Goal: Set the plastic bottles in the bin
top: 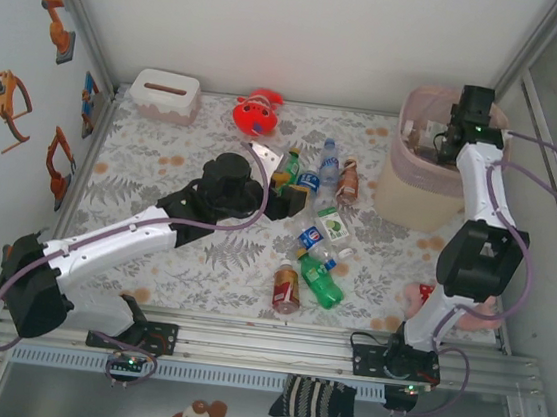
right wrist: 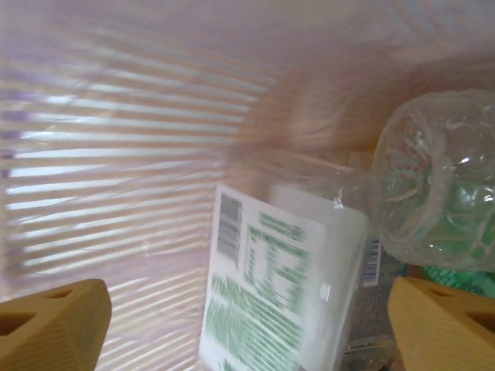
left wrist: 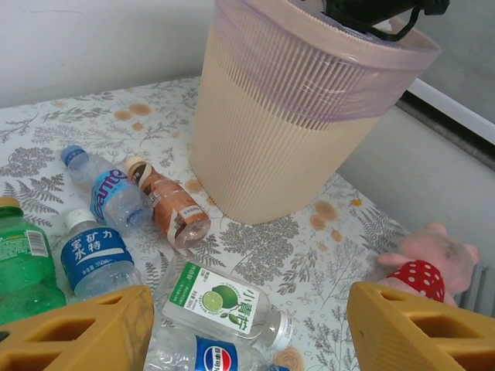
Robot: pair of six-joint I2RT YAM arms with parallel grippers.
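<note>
Seen from above, my right claw [top: 439, 141] hangs in the mouth of the pink bin [top: 407, 188] at the far right of the table [top: 158, 205], and that view shows bottles inside, beside the claw. My right wrist camera does too. The fingers [right wrist: 54, 325] stand wide apart, released and gripping nothing. Below them, against the pink liner [right wrist: 116, 154], lies a white-and-green-labelled bottle [right wrist: 271, 301] with the ribbed base of a clear bottle [right wrist: 441, 185] beside it.

My left claw [top: 295, 198] sits over the middle of the table among the loose bottles, and from overhead its yellow fingers can be seen. The left wrist camera shows its fingers [left wrist: 77, 332] partly spread and holding nothing. A lime-label bottle [left wrist: 220, 301] and a Pepsi bottle [left wrist: 213, 357] lie on the table between and beneath them. Beyond those lie a brown bottle [left wrist: 170, 209], two blue-label bottles [left wrist: 104, 193] and a yellow-capped green bottle [left wrist: 23, 263], with the bin standing past them.

The overhead view adds a red-label bottle [top: 287, 285] and a second green bottle [top: 322, 284] lying near my bases.
</note>
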